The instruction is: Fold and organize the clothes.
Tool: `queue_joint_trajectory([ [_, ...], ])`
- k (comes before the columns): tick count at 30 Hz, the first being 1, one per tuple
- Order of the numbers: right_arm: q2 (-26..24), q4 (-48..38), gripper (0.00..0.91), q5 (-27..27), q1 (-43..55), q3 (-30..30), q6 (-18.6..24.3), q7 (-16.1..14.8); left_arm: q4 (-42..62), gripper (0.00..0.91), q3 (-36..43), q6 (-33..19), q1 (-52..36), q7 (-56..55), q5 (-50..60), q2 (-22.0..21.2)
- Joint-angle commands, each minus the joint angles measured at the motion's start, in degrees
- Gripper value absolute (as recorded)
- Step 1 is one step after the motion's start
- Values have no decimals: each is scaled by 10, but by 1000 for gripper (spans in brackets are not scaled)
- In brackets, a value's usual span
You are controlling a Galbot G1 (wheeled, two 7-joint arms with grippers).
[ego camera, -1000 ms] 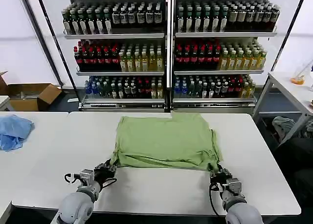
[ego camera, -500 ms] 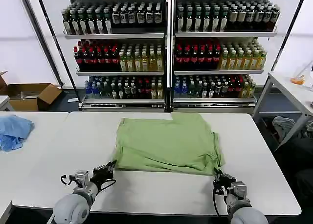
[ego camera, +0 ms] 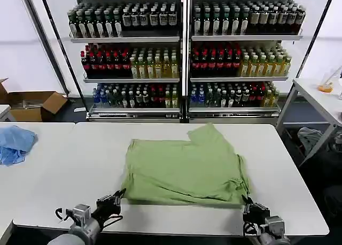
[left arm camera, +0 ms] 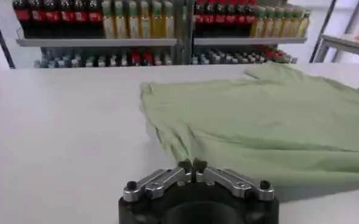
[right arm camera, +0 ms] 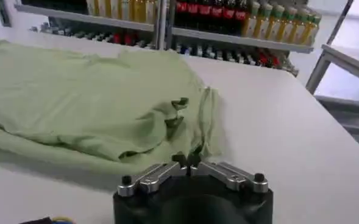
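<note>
I judge the pull-flat step in hand: left hand (left arm camera: pixel 192 164) and right hand (right arm camera: pixel 186 159) each pinch shut on the near hem of the polo shirt (ego camera: pixel 184 166) lying ahead on the tabletop (ego camera: pixel 283 165); next, fold.

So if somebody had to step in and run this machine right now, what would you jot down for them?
Left tool: shut on the near left edge of the green shirt, at the table's front edge.
Right tool: shut on the shirt's near right corner, also at the front edge.
Shirt: lying on the white table, partly folded, far right corner peaked up, right side bunched.
Blue cloth: on the left table, untouched.
Done: a first fold.
Left: smooth it, finish folding, set it tidy.
</note>
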Motion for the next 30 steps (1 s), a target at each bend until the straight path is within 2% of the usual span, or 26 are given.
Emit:
queue_joint_trajectory([
  [1, -10, 47, 907, -19, -69, 31, -2, -2, -78, 907, -18, 17, 90, 2, 29, 14],
  [3, -11, 55, 907, -31, -69, 38, 16, -3, -83, 907, -20, 19, 85, 4, 33, 16],
  [7, -19, 74, 907, -25, -56, 56, 24, -2, -84, 907, -27, 24, 59, 3, 33, 23],
  [11, -46, 54, 907, 22, 22, 56, 28, 10, -58, 907, -29, 13, 7, -23, -6, 35],
  [14, -62, 15, 907, 68, 109, 13, 8, 30, -6, 907, -10, 14, -79, -46, -57, 44],
  [16, -66, -36, 907, 106, 211, -49, -17, 52, 25, 907, 4, 16, -124, -52, -65, 46],
  [23, -45, -191, 907, 164, 446, -187, -49, 99, 188, 907, 69, 28, -307, -68, -93, 40],
  [30, -4, -328, 907, 200, 598, -276, -50, 110, 292, 907, 131, 28, -410, -73, -90, 35],
])
